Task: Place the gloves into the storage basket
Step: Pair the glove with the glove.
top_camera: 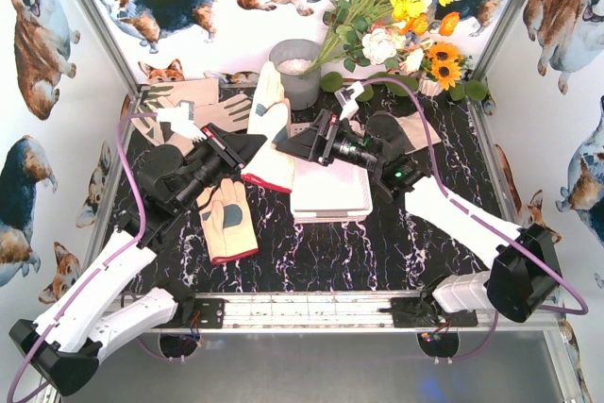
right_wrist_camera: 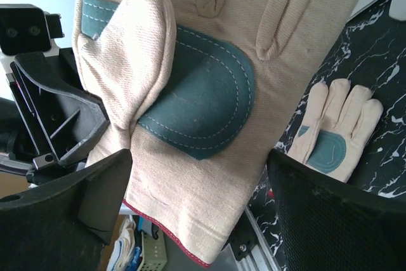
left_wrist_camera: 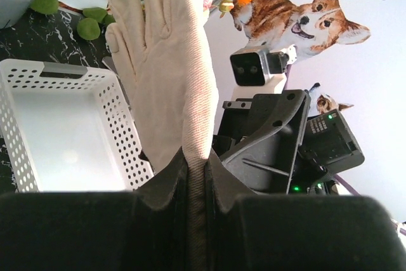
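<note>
Black marbled worktop (top_camera: 396, 252) between corgi-print walls: that is where your job sits, and it has hardly begun. The storage basket (top_camera: 330, 193) at the middle looks bare inside in both the overhead and left wrist views, so I judge that no glove is in it yet.

Nearest you, the near glove (top_camera: 226, 221) lies palm up on the worktop, just left of the basket. Beyond it, your left end effector (top_camera: 247, 145) is clamped narrow on the cuff of the held glove (top_camera: 269, 125), which is raised just beside the basket's left edge with its fingers pointing away from you. Your right end effector (top_camera: 304, 143) stands wide, one jaw on either side of that glove's palm, not pinching it.

Farther back on the left, the far gloves (top_camera: 212, 106) overlap; you can count at least two. What looks like a half-hidden glove (top_camera: 408, 129) lies behind the right arm.

Your count: one basket, and five or more gloves, all of them left to go in. One grey bucket (top_camera: 297, 73) and one bouquet (top_camera: 396, 7) stand at the far wall.
</note>
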Tool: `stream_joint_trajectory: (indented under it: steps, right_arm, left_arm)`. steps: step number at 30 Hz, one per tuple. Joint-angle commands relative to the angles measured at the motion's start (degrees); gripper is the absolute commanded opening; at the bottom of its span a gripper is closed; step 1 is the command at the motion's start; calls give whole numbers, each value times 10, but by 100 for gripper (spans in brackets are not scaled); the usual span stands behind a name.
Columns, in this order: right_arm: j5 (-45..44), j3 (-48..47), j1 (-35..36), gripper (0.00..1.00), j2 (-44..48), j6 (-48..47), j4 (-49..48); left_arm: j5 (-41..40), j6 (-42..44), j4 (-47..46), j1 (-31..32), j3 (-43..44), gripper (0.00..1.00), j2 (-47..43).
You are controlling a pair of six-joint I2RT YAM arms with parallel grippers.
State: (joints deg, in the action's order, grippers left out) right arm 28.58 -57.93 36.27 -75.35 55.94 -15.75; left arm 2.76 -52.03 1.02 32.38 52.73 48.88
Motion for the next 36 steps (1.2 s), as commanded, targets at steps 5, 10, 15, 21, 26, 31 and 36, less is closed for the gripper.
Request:
stream_joint_trajectory:
  steps: [5, 10, 15, 21, 26, 31, 36]
  right_arm:
    - [29, 9, 3, 58, 5, 21, -86]
    - [33, 9, 3, 30, 6, 18, -85]
    - [29, 12, 2, 10, 12, 9, -77]
    - [15, 4, 2, 0, 24, -23, -32]
    - [9, -6, 2, 0, 29, -53, 11]
    - [-2, -21, 3, 0, 37, -91, 67]
    - [-30, -47, 4, 0, 47, -146, 154]
  left_arm:
    - [9, -3, -29, -4, -7, 0, -11]
    - [5, -1, -25, -5, -10, 0, -12]
    - [-19, 13, 10, -6, -5, 0, -18]
    - [-42, 28, 46, -7, -5, 0, -24]
    - [-52, 37, 62, -7, -5, 2, -26]
    - [-65, 54, 86, -7, 3, 18, -25]
    - [-101, 89, 144, -7, 32, 36, -28]
